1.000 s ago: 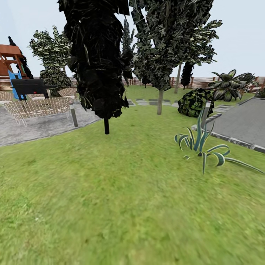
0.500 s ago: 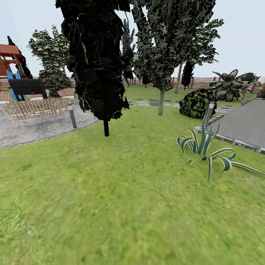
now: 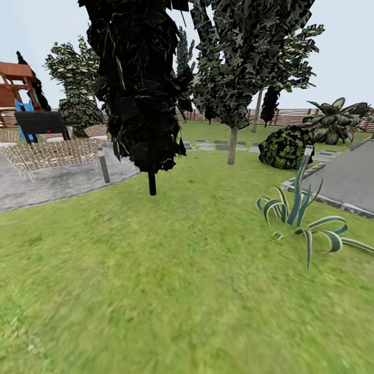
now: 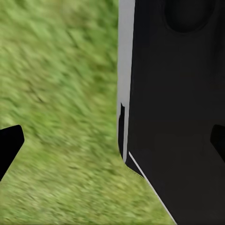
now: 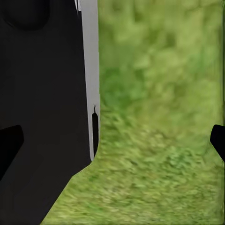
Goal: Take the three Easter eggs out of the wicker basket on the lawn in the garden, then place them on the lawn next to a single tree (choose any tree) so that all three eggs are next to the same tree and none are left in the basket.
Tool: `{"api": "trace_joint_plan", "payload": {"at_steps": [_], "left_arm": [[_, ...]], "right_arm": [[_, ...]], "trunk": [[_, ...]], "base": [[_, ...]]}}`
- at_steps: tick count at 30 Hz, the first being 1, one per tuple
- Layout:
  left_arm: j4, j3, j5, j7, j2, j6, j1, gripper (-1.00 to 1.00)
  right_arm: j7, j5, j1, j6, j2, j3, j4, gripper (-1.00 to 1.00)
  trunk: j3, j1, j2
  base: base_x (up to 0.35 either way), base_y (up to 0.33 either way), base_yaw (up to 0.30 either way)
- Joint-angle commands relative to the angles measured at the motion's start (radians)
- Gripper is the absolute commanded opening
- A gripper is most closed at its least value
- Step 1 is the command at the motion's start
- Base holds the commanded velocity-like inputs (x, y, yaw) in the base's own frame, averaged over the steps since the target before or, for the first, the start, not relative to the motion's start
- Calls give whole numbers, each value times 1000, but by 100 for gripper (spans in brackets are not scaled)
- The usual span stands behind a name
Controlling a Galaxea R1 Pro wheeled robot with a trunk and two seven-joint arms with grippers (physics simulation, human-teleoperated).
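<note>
Grass fills most of the head view: the lawn (image 3: 171, 270) runs from the robot out to a slatted wooden fence (image 3: 291, 115) at the back of the garden. A black-leaved tree (image 3: 139, 83) on a thin dark stem stands straight ahead. Just behind it, toward the fence, is a grey-trunked tree (image 3: 232, 144) with a mottled green canopy. A striped spiky plant (image 3: 298, 215) grows on the side of that tree nearest the grey paved slab (image 3: 348, 179), with a dark round shrub (image 3: 286, 147) beyond it. On the far side of the black tree lie a paved patio (image 3: 52, 179), woven loungers (image 3: 52, 151) and a play structure (image 3: 18, 83).

Neither the wicker basket nor any egg can be seen here, so the robot looks to be travelling or searching.

In both wrist views the fingertips of the left gripper (image 4: 112, 140) and of the right gripper (image 5: 112, 138) sit at opposite edges of the picture, so each is spread wide with nothing between the fingers. Both look down at grass beside the robot's dark body.

The risks, as I judge them: driving on toward these trees without first finding the basket would waste the approach. The spiky plant and the slab's kerb could also snag the base.
</note>
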Motion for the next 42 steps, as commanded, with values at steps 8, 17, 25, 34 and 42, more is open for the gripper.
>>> {"api": "trace_joint_plan", "payload": {"at_steps": [8, 17, 25, 34, 42], "left_arm": [[-2, 1, 0, -1, 0, 1, 1, 100], [-2, 1, 0, -1, 0, 0, 1, 100], [-2, 1, 0, -1, 0, 0, 1, 100], [-2, 1, 0, -1, 0, 0, 1, 100], [-2, 1, 0, -1, 0, 0, 1, 100]], "right_arm": [[-2, 0, -1, 0, 0, 1, 2, 100], [-3, 0, -1, 0, 0, 1, 2, 100], [-3, 0, -1, 0, 0, 1, 2, 100], [-3, 0, -1, 0, 1, 1, 2, 100], [-3, 0, -1, 0, 2, 1, 2, 100]], "trunk": [[-1, 1, 0], [-1, 1, 0], [-1, 1, 0], [-1, 1, 0], [-1, 1, 0]], "base": [[338, 0, 246], [316, 0, 254], [85, 0, 255], [2, 0, 255], [0, 0, 255]]}}
